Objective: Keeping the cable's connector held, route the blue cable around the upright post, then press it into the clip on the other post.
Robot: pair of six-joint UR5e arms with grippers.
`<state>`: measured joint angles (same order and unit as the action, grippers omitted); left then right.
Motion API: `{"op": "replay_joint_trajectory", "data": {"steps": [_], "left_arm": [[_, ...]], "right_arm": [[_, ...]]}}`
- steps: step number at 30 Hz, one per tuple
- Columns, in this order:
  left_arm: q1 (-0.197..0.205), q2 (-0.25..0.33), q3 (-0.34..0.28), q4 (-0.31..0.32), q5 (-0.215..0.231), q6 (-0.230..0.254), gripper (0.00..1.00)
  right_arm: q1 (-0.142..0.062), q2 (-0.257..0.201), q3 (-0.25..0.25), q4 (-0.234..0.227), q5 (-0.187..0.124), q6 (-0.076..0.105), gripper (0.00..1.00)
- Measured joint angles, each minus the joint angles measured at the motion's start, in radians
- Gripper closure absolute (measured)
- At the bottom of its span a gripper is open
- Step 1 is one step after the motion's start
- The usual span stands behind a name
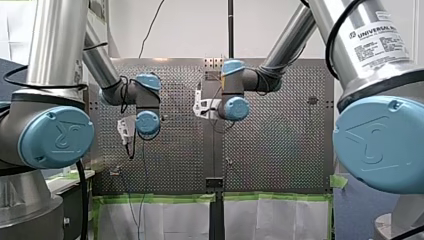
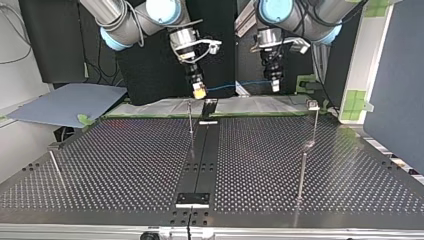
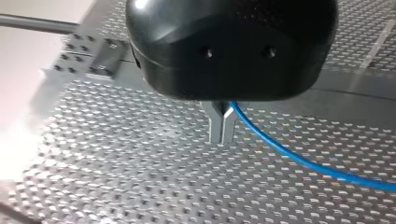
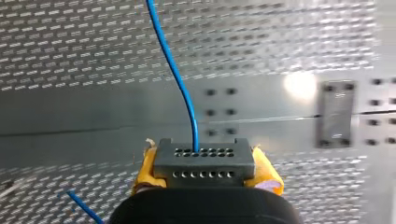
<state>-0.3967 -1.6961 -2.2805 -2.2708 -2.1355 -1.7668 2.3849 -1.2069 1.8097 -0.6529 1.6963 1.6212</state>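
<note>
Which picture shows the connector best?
The right wrist view: the connector sits close up, clamped between the right gripper's yellow pads, cable coming out of it. The top view shows that gripper far off, the connector too small to make out. The front and left wrist views don't show it.

A white label (image 1: 378, 41) sits on the silver tube of the robot's right arm (image 1: 345, 60), at about one o'clock in the front view. It carries the only legible print: a small square logo followed by "UNIVERSAL R", with the remaining letters not legible. The finer lines printed beneath are too small to read. Two blue joint caps bear an embossed emblem resembling a stylised "UR". One is the left arm's cap (image 1: 56, 136) at nine o'clock, and the other is the right arm's cap (image 1: 382, 145) at three o'clock.
</note>
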Motion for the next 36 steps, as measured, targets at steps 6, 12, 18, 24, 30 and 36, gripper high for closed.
{"op": "replay_joint_trajectory", "data": {"steps": [6,12,18,24,30,36], "left_arm": [[0.015,0.059,0.059,-0.059,0.004,-0.009,1.0],[0.029,0.123,0.098,-0.123,0.008,-0.036,1.0],[0.036,0.184,0.106,-0.184,0.012,-0.055,1.0],[0.057,0.244,0.13,-0.239,0.032,-0.071,1.0],[0.07,0.302,0.18,-0.282,0.042,-0.078,1.0],[0.086,0.313,0.234,-0.316,0.056,-0.079,1.0]], "right_arm": [[-0.006,-0.061,-0.058,0.046,-0.018,0.012,1.0],[-0.016,-0.088,-0.098,0.071,-0.034,0.029,1.0],[-0.029,-0.089,-0.129,0.09,-0.045,0.034,1.0],[-0.037,-0.08,-0.16,0.104,-0.078,0.032,1.0],[-0.041,-0.058,-0.214,0.141,-0.096,0.033,1.0],[-0.042,-0.053,-0.27,0.177,-0.115,0.042,1.0]]}}
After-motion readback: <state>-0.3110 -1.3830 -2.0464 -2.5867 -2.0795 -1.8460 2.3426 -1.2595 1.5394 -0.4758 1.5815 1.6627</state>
